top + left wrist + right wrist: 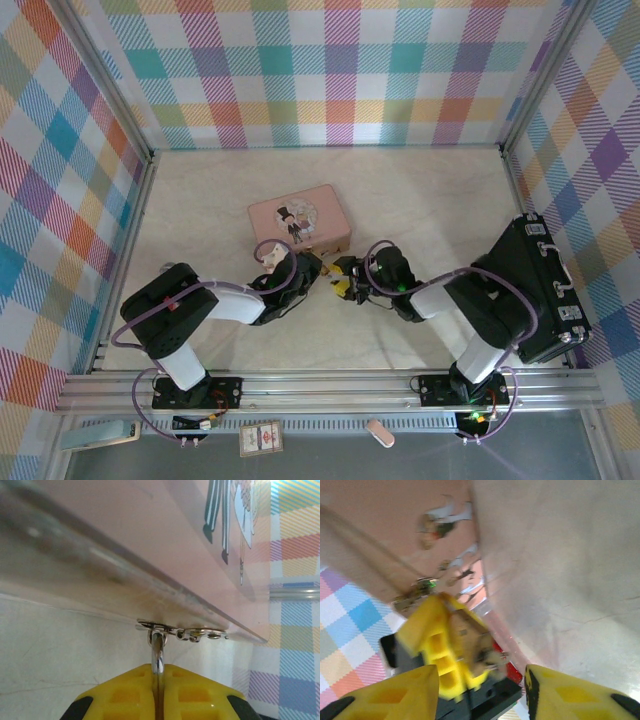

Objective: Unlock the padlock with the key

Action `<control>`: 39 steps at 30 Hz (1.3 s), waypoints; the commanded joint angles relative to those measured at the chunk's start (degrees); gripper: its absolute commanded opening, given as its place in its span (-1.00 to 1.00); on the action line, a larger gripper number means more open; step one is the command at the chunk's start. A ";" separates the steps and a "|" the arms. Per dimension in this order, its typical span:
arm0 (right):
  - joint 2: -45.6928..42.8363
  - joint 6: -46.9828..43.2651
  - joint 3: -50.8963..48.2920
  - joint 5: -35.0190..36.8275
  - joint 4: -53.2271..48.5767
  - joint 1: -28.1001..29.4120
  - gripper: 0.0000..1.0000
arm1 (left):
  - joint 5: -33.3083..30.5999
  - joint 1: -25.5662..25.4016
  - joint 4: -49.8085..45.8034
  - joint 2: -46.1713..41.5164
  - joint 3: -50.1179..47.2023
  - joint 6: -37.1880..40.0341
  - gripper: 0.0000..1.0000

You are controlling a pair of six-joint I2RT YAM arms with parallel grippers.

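**A:** Entry one, the padlock (pixel 474 646). How will it handle?

**B:** It has a small brass body and a thin steel shackle. It is judged light, rigid and smooth-sided, and likely to swivel on the shackle. It is best held flat across the body, with the keyhole face left free.

**A:** Top external view?

**B:** One pink box (pixel 300 222) lies ahead of both arms. The left gripper (pixel 316 270) and the right gripper (pixel 345 284) sit nose to nose, just beside the box's near edge. The padlock lies between them, too small to resolve in this view.

**A:** Left wrist view?

**B:** The left fingers (pixel 125 695) are pressed together. The silver shackle (pixel 157 655) is pinched in the seam between them and rises to the latch plate (pixel 180 631) on the box edge. The lock body is hidden between the pads.

**A:** Right wrist view?

**B:** The view is blurred. The left gripper's yellow fingers clamp the brass body from both sides. The right fingers (pixel 560 690) stand wide apart, with nothing held between them, just short of the lock. A small silver piece shows at the lock's face, but it is too indistinct to call it the key.
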 commanded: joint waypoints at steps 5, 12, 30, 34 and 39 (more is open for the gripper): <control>-4.35 -13.03 0.55 -4.51 -16.13 -2.69 0.02 | 2.83 2.01 -3.12 -4.66 0.34 4.53 -1.00; -4.09 -32.61 8.84 -8.86 -34.85 -3.37 -0.03 | 4.27 3.47 -5.18 -5.84 1.32 10.09 -1.00; -18.79 -94.17 12.36 19.30 -44.15 9.94 -0.15 | 16.63 9.74 -15.27 -3.99 5.77 10.82 -1.00; -17.71 -100.56 9.99 22.24 -38.94 11.61 -0.20 | 17.63 10.03 -14.94 -4.22 5.71 10.73 -1.00; -14.85 -107.24 9.29 19.86 -34.95 12.94 -0.20 | 18.51 10.04 -15.24 -4.43 5.73 10.64 -1.00</control>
